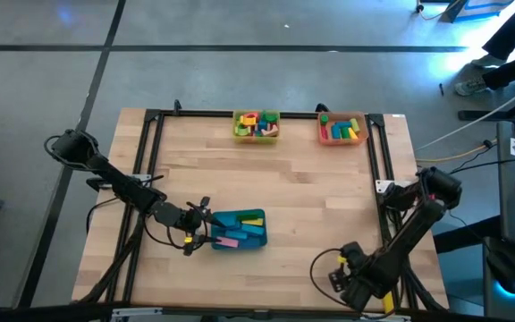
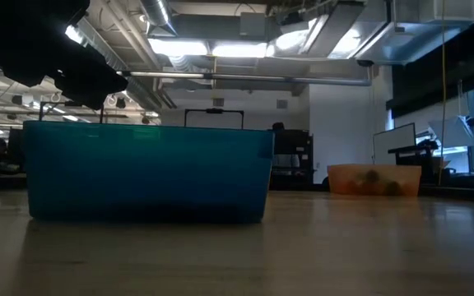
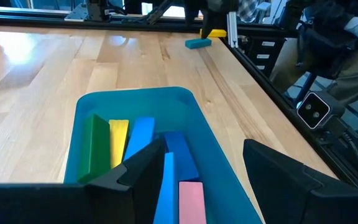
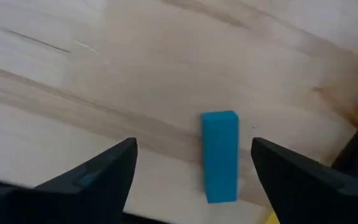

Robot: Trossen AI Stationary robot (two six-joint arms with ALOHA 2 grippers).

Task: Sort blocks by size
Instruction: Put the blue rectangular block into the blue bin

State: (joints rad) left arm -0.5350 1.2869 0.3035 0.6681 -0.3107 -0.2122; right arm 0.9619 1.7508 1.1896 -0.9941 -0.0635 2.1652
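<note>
From where I stand the sorting looks well along but not finished. The teal tray near the front of the table holds long bars, green, yellow, blue and pink, lying side by side; the yellow tray and the orange tray at the far edge each hold a jumble of smaller blocks, too small to tell apart from above. One blue block lies loose on the bare wood near the right front corner, so at least that piece looks left to place. The right gripper hangs right over it with its fingers spread wide on either side of the block, touching nothing and carrying nothing. The left gripper sits at the near end of the teal tray, fingers parted above the bars, and I see nothing held between them. The table is pale wood planks with a dark metal frame round the edges. Beyond it there is a grey floor, ceiling lights, desks and monitors, and a person sitting off to one side.
</note>
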